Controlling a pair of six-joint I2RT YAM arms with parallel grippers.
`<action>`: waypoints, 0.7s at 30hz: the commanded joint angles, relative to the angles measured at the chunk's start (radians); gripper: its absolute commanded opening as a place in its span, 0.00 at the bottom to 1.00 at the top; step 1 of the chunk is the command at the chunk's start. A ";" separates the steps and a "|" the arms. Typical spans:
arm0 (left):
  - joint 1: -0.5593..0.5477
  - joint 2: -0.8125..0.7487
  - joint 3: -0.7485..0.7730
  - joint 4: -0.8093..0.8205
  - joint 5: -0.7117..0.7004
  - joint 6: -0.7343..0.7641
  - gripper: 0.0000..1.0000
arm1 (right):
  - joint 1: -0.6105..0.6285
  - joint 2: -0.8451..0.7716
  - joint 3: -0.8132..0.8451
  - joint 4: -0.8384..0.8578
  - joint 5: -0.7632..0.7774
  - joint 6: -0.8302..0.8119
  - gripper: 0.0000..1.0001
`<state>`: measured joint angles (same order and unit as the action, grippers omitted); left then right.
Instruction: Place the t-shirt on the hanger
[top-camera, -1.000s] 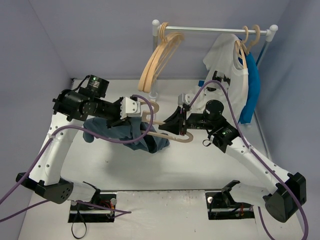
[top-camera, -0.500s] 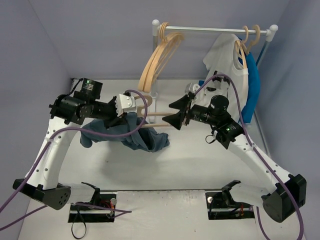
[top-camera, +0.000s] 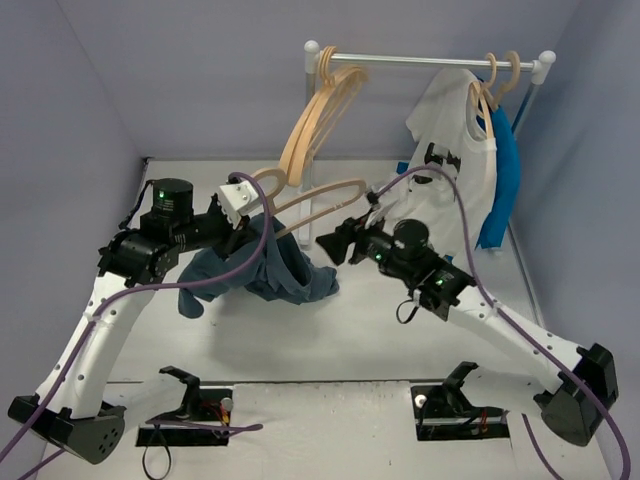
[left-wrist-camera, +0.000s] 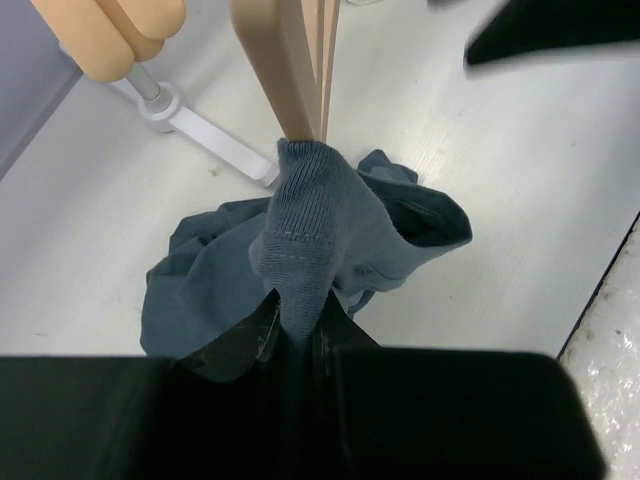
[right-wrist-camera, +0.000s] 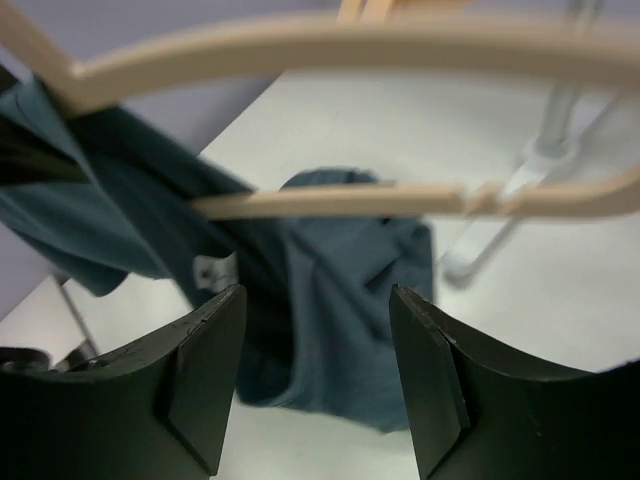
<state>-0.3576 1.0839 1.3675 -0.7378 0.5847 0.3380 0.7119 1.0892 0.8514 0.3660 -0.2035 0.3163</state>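
Right fingers (right-wrist-camera: 205, 385) have let go of the hanger (right-wrist-camera: 350, 45), spread and empty just beside it. Left fingers (left-wrist-camera: 235, 345), clenched on t-shirt (left-wrist-camera: 320, 220), raised it centre-left. Threading likely falls to right arm.

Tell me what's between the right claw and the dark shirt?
The wooden hanger; in the right wrist view its bar crosses between right claw and shirt.

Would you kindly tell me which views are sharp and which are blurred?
Top external: evenly lit and sharp, a soft shadow on the table under the t-shirt. Left wrist: the t-shirt's ribbed collar is crisp, the hanger above it soft. Right wrist: the hanger is smeared, the background hazy.
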 joint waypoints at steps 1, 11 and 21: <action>0.005 -0.034 0.013 0.152 0.042 -0.073 0.00 | 0.115 0.078 -0.004 0.087 0.203 0.188 0.55; 0.005 -0.051 0.002 0.152 0.045 -0.070 0.00 | 0.169 0.187 -0.023 0.133 0.315 0.290 0.54; 0.005 -0.048 0.001 0.150 0.027 -0.077 0.00 | 0.208 0.206 -0.092 0.185 0.269 0.354 0.53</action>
<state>-0.3580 1.0561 1.3484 -0.6899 0.5980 0.2753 0.9055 1.3202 0.7704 0.4528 0.0525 0.6369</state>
